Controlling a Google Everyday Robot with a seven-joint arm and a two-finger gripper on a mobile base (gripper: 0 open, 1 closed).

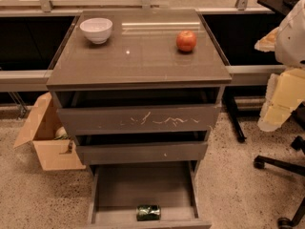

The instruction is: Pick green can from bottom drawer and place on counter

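Observation:
The green can lies on its side on the floor of the open bottom drawer, close to the drawer's low front. The counter is the glossy grey-brown top of the cabinet. My white and cream arm hangs at the right edge of the view. The gripper is beside the cabinet and higher than the counter, well above and to the right of the can. It holds nothing that I can see.
A white bowl stands at the counter's back left and a red apple at its back right. The scratched top drawer and middle drawer are slightly ajar. A cardboard box sits left; chair wheels are on the right.

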